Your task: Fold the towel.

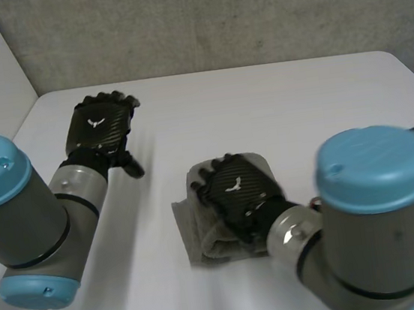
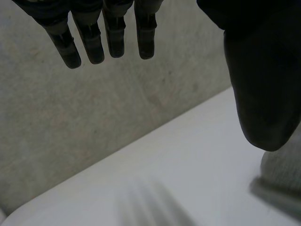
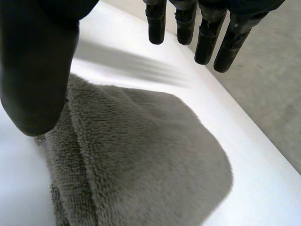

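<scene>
A grey towel (image 1: 198, 230) lies folded into a small thick bundle near the middle of the white table (image 1: 277, 108). My right hand (image 1: 235, 191) hovers just above it with straight fingers (image 3: 207, 37), and the towel (image 3: 141, 160) lies under its palm, untouched as far as I can see. My left hand (image 1: 99, 127) hangs over the table's far left part, apart from the towel, its fingers (image 2: 113, 37) straight and holding nothing. A corner of the towel (image 2: 282, 174) shows beside the left thumb.
A grey wall (image 1: 213, 18) rises right behind the table's far edge. The table's left edge runs close beside my left arm (image 1: 25, 215). Bare tabletop stretches between the two hands and to the far right.
</scene>
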You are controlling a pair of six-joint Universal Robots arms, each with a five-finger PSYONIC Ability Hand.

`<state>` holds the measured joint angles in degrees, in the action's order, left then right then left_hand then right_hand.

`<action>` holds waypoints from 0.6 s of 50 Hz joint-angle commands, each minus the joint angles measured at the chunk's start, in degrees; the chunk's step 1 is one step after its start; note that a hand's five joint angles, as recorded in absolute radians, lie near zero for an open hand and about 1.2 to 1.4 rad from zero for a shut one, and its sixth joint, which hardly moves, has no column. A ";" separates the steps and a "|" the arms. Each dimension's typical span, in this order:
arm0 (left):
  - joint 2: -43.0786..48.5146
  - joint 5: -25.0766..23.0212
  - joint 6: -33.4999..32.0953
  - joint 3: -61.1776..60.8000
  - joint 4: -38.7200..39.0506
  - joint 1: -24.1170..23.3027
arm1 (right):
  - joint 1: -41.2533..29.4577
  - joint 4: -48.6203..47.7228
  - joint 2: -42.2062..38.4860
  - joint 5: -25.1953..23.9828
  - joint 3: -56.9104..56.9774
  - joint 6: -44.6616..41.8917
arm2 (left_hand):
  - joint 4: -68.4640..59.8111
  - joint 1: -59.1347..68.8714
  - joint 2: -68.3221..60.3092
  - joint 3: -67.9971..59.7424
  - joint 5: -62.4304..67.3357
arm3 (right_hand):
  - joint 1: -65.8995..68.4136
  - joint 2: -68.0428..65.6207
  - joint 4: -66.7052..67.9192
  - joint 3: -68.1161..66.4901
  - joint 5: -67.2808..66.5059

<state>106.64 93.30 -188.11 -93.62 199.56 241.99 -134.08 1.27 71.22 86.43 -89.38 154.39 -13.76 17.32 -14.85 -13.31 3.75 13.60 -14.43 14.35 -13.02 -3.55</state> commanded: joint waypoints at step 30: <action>16.31 -2.33 7.76 1.78 -3.65 -11.37 | 18.51 -0.56 -8.90 -9.61 0.70 18.40 | 3.76 -4.24 1.78 3.31 -0.68 | -3.60 4.43 -4.35 3.02 3.55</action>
<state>121.49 90.82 -180.18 -90.69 195.79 229.73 -114.84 0.67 65.70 77.57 -90.52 172.33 -13.76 17.32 -14.85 -13.31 3.75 13.40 -14.42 14.35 -13.02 -3.55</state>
